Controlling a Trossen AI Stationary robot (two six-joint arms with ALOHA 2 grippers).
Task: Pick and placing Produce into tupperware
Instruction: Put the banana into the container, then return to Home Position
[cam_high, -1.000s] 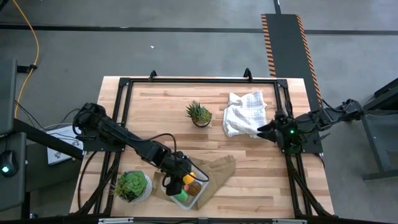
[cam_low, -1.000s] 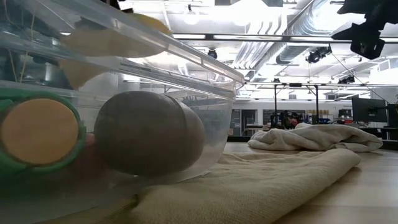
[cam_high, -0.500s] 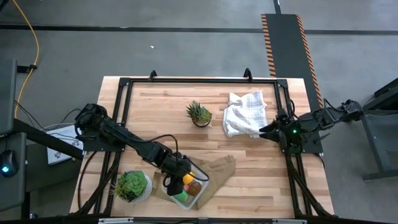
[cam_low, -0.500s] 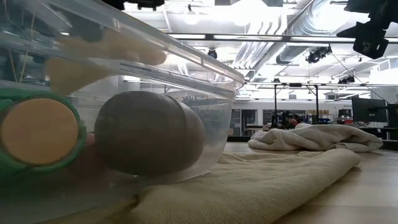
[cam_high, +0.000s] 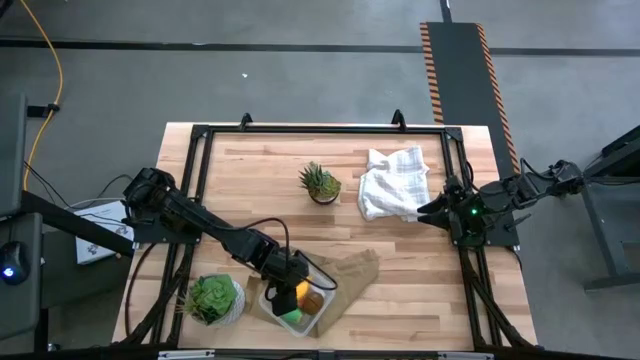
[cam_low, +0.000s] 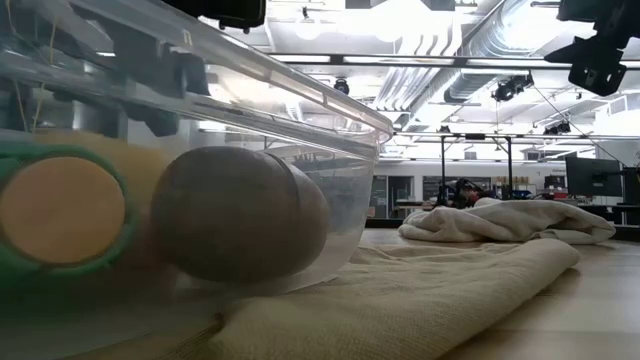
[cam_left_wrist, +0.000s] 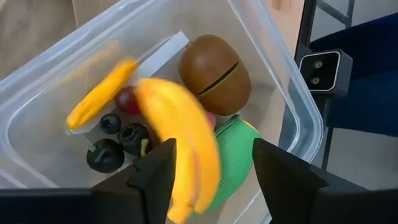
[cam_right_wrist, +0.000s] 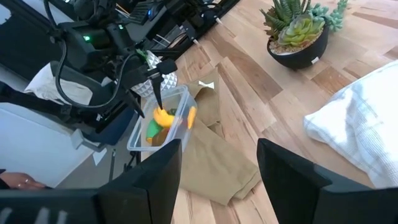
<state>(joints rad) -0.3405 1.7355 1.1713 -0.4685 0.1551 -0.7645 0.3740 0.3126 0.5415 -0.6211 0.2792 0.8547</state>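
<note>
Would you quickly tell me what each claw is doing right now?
Left claw: open over the tupperware, banana blurred between its fingers, apparently just released.
Right claw: open, empty, beside the white cloth.

Both arms are matte black, built of chunky jointed segments with black cables looping along them. The left pincer (cam_left_wrist: 211, 171) ends in two broad, dark, angular fingers (cam_left_wrist: 155, 177). The right pincer (cam_high: 428, 211) carries a small glowing green light on its wrist housing
</note>
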